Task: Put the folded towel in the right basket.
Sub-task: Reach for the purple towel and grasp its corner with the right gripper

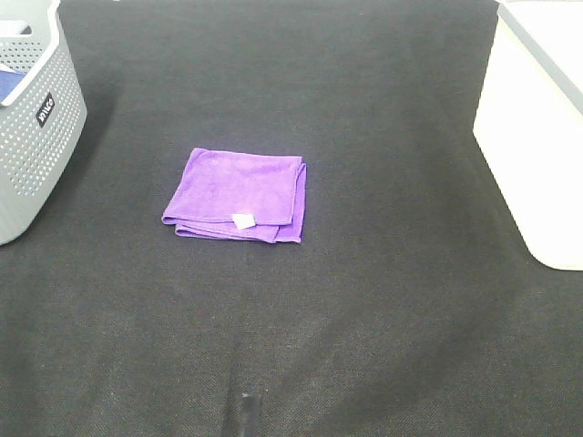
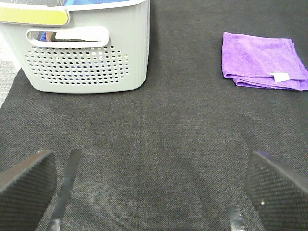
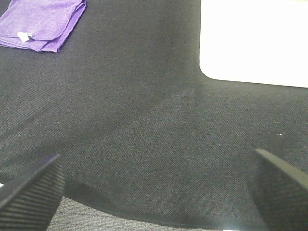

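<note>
The folded towel (image 1: 239,196) (purple, folded to a rough square) lies flat on the dark worktop (image 1: 383,309), a little left of the middle in the high view. A small white label (image 1: 243,220) shows at its near edge, and the stacked layers of the fold are visible along the near and right edges. Nothing touches it.

The right basket (image 1: 537,137), white with solid walls, stands at the right edge of the worktop, well apart from the towel. Only part of it is in view, and its inside cannot be seen. On the opposite side stands a grey basket (image 1: 41,137) with perforated walls and a handle slot, also well apart from the towel. Something blue (image 2: 96,2) shows above its rim in the left wrist view.

The left gripper (image 2: 153,187) hangs over bare worktop near the grey basket, its jaws spread wide and holding nothing. The right gripper (image 3: 154,190) hangs over bare worktop too, with the towel off to one side and the white basket to the other, its jaws wide and empty.
</note>
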You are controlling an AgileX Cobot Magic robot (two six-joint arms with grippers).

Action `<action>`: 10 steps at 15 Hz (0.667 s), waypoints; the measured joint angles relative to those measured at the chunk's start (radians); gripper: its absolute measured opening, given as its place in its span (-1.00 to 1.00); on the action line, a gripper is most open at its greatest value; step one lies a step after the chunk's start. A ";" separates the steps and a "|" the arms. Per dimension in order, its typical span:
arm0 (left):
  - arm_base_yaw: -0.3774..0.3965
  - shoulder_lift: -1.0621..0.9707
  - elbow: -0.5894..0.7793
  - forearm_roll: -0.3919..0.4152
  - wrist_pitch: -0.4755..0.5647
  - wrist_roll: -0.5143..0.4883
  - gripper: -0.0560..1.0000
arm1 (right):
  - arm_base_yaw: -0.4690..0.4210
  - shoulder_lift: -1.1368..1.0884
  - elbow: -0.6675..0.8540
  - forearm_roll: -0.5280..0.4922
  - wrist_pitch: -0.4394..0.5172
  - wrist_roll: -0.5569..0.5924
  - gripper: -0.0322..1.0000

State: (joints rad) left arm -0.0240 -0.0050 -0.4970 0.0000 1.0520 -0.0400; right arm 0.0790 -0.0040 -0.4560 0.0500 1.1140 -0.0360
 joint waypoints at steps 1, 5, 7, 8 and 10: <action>0.000 0.000 0.000 0.000 0.000 0.000 0.99 | 0.000 0.000 0.000 0.000 0.000 0.000 0.96; 0.000 0.000 0.000 0.000 0.000 0.000 0.99 | 0.000 0.000 0.000 0.000 0.000 0.000 0.96; 0.000 0.000 0.000 0.000 0.000 0.000 0.99 | 0.000 0.000 0.000 0.000 0.000 0.000 0.96; 0.000 0.000 0.000 0.000 0.000 0.000 0.99 | 0.000 0.000 0.000 0.000 0.000 0.000 0.96; 0.000 0.000 0.000 0.000 0.000 0.000 0.99 | 0.000 0.000 0.000 0.000 0.000 0.000 0.96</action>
State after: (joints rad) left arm -0.0240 -0.0050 -0.4970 0.0000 1.0520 -0.0400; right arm 0.0790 -0.0040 -0.4560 0.0500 1.1140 -0.0360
